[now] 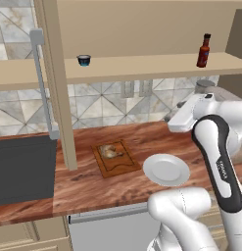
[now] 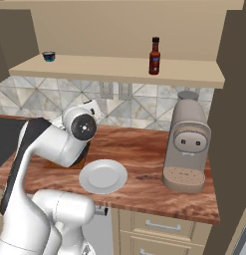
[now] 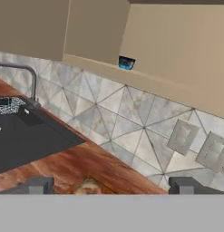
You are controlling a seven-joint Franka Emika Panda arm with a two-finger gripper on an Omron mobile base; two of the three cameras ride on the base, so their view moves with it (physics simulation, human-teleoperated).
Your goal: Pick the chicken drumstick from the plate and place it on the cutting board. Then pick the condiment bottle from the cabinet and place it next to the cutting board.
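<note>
Reddish wood counter (image 1: 142, 142) runs under a tiled wall; from the left, the drumstick (image 1: 109, 151) lies on the board (image 1: 114, 158), plate (image 1: 166, 169) just beside it, bottle (image 1: 204, 51) up on the cabinet (image 1: 142, 63) shelf. From the right, a coffee machine (image 2: 186, 149) stands by the plate. At the hand, the gripper (image 3: 109, 186) is spread wide, holding nothing, near a dark sink (image 3: 22, 140).

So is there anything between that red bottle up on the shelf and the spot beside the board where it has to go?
Nothing visible blocks it. The condiment bottle stands alone on the cabinet shelf, far from the small cup. Beside the cutting board, the plate takes the right side, but bare counter lies in front.
</note>
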